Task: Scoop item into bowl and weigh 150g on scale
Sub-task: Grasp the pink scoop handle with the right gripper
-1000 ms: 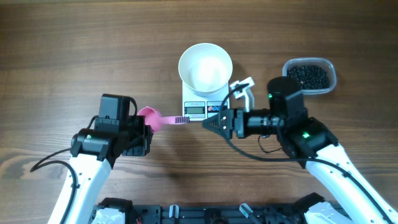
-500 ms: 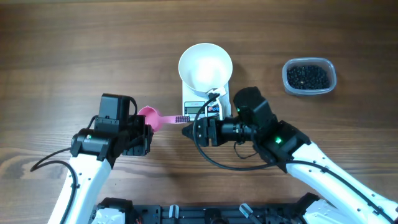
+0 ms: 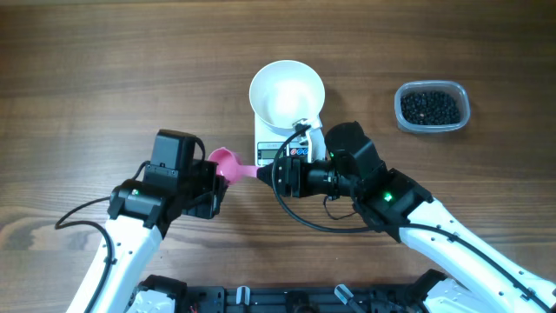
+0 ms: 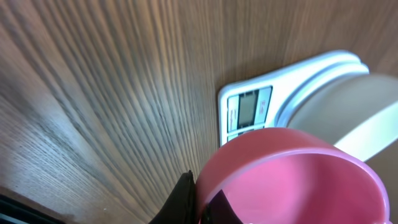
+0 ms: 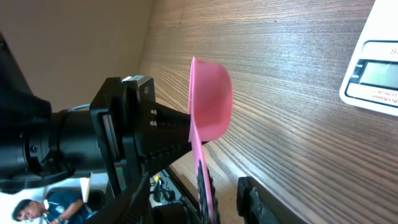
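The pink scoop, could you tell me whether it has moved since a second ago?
Yes, the pink scoop has shifted right, toward the scale.

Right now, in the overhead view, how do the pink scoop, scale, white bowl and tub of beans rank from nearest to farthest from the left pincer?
1. pink scoop: held in the left pincer.
2. scale: just to the right of the scoop.
3. white bowl: sitting on the scale, farther up the table.
4. tub of beans: far right.
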Motion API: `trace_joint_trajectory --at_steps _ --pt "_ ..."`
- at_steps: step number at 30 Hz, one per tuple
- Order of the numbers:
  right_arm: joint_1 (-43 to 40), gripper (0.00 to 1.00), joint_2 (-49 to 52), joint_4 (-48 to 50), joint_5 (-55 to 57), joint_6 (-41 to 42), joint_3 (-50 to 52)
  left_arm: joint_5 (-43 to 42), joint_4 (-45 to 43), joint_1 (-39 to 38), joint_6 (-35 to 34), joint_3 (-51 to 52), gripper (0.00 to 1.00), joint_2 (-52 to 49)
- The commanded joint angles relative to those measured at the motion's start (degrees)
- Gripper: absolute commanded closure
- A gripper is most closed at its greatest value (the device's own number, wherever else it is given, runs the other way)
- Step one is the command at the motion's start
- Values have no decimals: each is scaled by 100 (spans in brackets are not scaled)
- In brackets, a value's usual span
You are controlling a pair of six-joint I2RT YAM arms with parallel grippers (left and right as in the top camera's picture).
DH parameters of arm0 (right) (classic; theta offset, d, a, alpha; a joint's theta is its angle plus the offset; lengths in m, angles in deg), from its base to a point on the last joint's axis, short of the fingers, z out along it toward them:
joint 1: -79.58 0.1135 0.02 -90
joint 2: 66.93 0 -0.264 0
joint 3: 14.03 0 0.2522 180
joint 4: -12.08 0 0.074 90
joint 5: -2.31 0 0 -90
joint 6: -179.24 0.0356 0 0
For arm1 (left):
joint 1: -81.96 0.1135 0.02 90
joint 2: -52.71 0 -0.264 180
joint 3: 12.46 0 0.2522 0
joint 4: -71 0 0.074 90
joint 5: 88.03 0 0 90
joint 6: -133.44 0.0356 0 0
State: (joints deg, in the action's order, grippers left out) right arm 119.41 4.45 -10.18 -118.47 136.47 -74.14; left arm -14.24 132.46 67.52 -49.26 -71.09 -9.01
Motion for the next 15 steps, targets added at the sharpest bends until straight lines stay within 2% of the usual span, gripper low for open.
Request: trace_joint_trajectory --at_steps 1,9,15 --pt "35 54 63 33 -94 275 -79 20 -85 -151 48 28 96 -24" --pt "39 61 63 33 -181 275 -79 -72 -125 -184 -136 28 96 -24" --pt "83 64 63 37 -136 275 -79 -63 -391 -509 -232 28 96 -24"
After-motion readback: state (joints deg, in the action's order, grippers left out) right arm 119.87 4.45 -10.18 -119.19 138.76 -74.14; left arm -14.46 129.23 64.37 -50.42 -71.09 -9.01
